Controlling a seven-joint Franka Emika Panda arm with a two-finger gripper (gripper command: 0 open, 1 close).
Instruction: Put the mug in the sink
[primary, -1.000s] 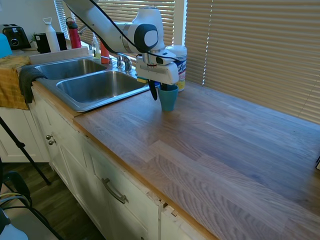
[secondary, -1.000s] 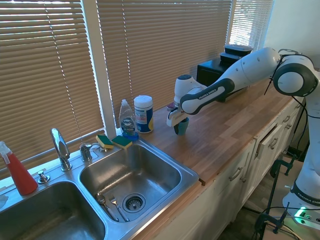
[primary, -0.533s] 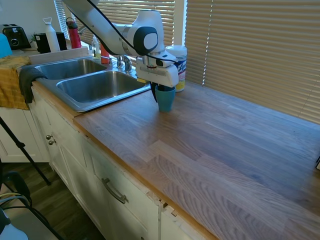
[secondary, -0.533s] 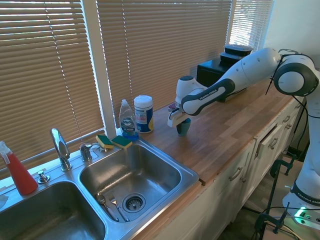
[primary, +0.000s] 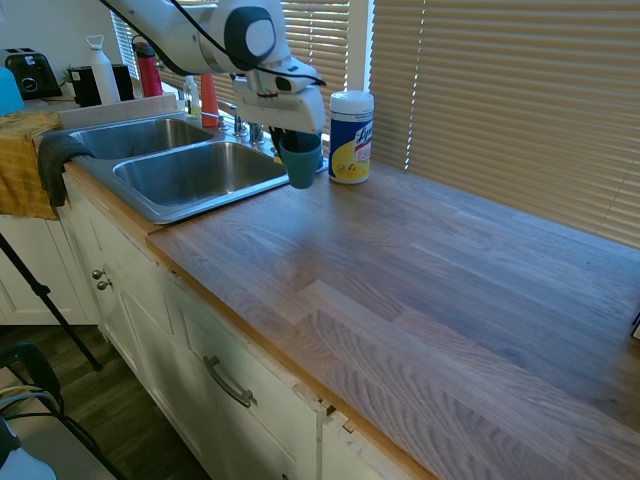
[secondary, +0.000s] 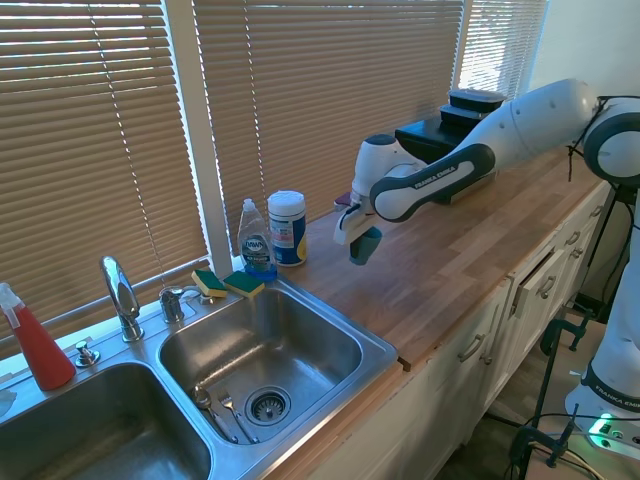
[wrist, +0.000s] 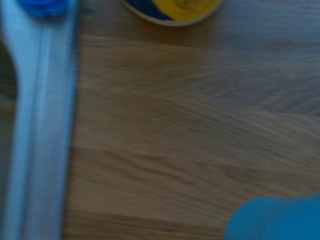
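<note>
My gripper (primary: 298, 148) is shut on the small teal-blue mug (primary: 301, 166) and holds it lifted clear of the wooden counter, close to the right edge of the steel sink (primary: 190, 175). From the other side the mug (secondary: 365, 244) hangs under the gripper (secondary: 357, 232), above the counter just right of the sink (secondary: 262, 343). The mug's blurred rim (wrist: 275, 219) shows in the wrist view, with the sink's rim (wrist: 40, 125) nearby.
A white-and-yellow wipes canister (primary: 351, 137) stands just beyond the mug. A dish-soap bottle (secondary: 256, 242), two sponges (secondary: 228, 283) and the chrome faucet (secondary: 120, 296) line the sink's back edge. Cutlery (secondary: 215, 405) lies in the near basin. A red spray bottle (secondary: 38, 342) stands far left.
The gripper has lifted the mug off the counter and carried it toward the sink. The wipes canister, earlier partly hidden behind the arm, now shows fully.
</note>
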